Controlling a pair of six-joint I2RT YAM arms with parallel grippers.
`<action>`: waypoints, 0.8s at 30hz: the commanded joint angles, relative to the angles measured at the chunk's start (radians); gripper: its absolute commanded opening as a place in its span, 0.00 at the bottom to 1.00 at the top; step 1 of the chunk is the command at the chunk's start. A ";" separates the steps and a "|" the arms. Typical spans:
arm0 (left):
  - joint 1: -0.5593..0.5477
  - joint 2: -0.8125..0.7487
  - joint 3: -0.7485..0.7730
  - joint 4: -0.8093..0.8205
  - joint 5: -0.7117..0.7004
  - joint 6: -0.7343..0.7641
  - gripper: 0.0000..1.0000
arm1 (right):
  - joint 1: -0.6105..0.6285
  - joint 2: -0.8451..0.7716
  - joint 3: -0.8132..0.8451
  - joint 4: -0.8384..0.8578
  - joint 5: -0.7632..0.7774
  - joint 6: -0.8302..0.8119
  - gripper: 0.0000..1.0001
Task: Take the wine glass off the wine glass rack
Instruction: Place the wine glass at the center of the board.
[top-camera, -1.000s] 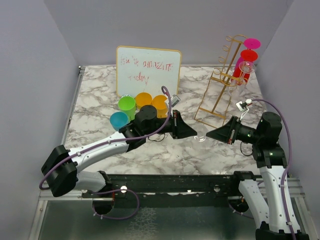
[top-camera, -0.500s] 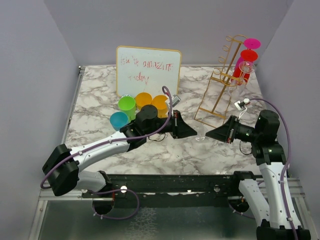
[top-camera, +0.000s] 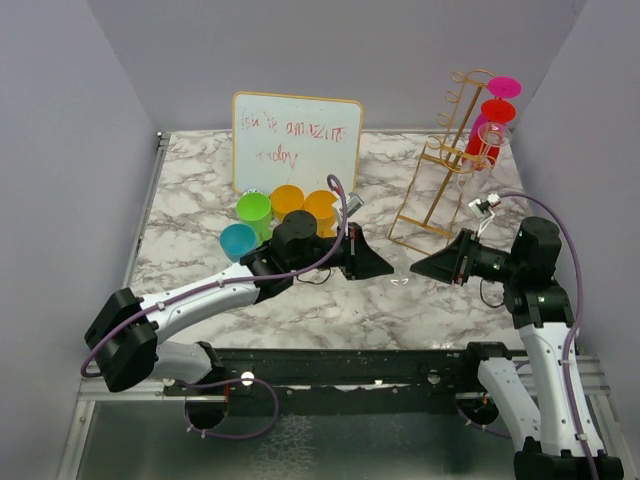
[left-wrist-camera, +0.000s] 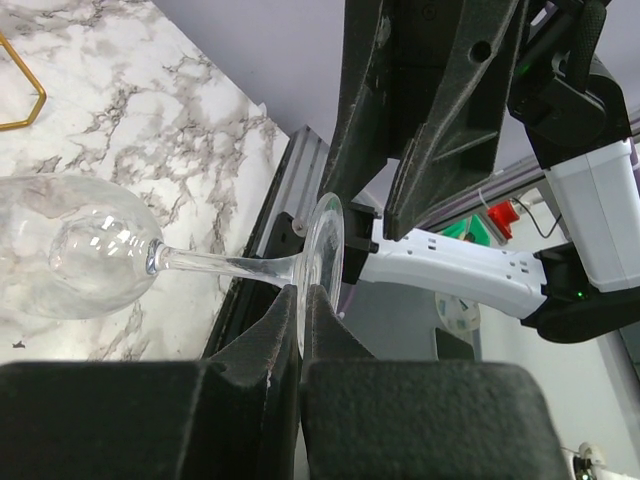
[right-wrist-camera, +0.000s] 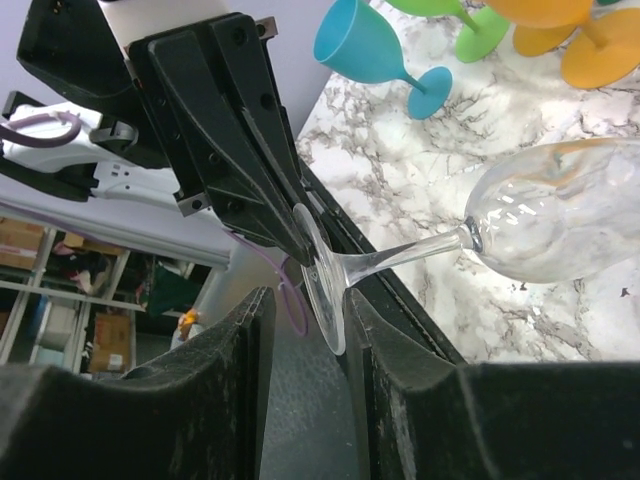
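A clear wine glass (left-wrist-camera: 85, 250) hangs upside down in the air between my two grippers, above the table's front part (top-camera: 400, 276). My left gripper (left-wrist-camera: 303, 300) is shut on the rim of its round foot (left-wrist-camera: 325, 250). My right gripper (right-wrist-camera: 310, 305) is open, with the foot (right-wrist-camera: 322, 280) between its fingers (right-wrist-camera: 390, 360) and close to the right one. The bowl (right-wrist-camera: 560, 210) points toward the table. The gold wire wine glass rack (top-camera: 440, 170) stands at the back right and holds a pink, a red and a clear glass near its top (top-camera: 492, 110).
A whiteboard (top-camera: 296, 142) leans at the back. Green (top-camera: 253, 212), blue (top-camera: 238, 241) and two orange (top-camera: 290, 200) plastic glasses stand left of centre behind the left arm. The black front rail (top-camera: 350, 365) runs under the grippers. Grey walls close both sides.
The left gripper has stayed in place with the glass. The right gripper has opened partway, staying around the foot.
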 joint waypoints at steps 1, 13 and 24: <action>-0.006 -0.033 0.004 0.041 0.031 0.028 0.00 | 0.012 -0.004 0.001 0.071 -0.090 0.047 0.38; -0.007 -0.063 0.021 0.041 0.032 0.027 0.00 | 0.044 0.008 -0.004 0.052 -0.110 0.019 0.37; -0.007 -0.061 0.022 0.041 0.056 0.025 0.00 | 0.046 0.019 0.009 0.017 -0.104 -0.013 0.24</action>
